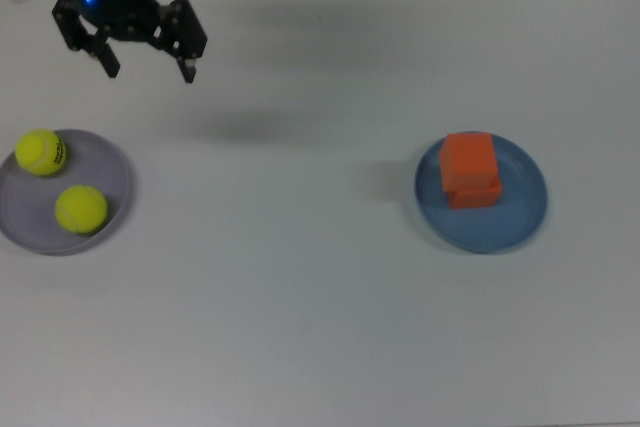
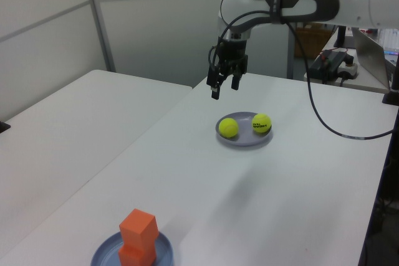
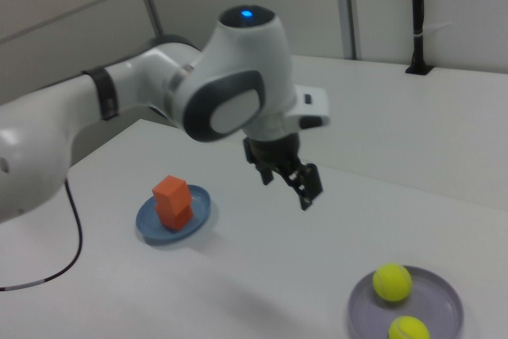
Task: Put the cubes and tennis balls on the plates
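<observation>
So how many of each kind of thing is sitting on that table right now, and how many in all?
Tennis balls: 2, one and another, both on the purple plate.
Orange cubes: 2, the upper cube stacked on the lower cube.
Plates: 2, the purple plate and the blue plate.
Total: 6
</observation>
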You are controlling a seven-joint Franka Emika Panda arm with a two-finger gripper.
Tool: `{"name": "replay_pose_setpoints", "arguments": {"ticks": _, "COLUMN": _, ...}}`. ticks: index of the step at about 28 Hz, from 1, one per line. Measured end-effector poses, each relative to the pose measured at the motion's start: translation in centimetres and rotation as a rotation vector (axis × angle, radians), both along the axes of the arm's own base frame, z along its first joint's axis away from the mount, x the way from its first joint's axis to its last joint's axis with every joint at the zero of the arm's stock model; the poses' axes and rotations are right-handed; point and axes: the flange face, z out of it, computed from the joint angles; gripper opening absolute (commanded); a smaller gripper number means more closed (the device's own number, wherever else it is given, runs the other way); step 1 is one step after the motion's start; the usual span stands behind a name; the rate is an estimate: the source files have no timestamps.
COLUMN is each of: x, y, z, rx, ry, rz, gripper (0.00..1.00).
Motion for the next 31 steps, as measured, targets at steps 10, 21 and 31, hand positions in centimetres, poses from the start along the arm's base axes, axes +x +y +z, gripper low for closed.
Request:
{"name": "replay_pose_setpoints", "arguments": {"ticks": 10, "x": -2.3, "y": 1.7, "z": 3.7, "rx": -0.011, "ry": -0.015, "rz": 0.022, "gripper": 1.00}}
{"name": "replay_pose_setpoints", "arguments": {"ticks": 21, "x": -2.6, "y": 2.7, "z": 2.7, "rx": -0.009, "ry": 0.008, "rz": 0.028, "gripper": 1.00}}
{"name": "replay_pose_setpoints", "arguments": {"ticks": 31, "x": -2.8, "y": 2.6, "z": 3.3, "rx": -0.007, "ry": -0.003, "rz": 0.028, "gripper": 1.00}}
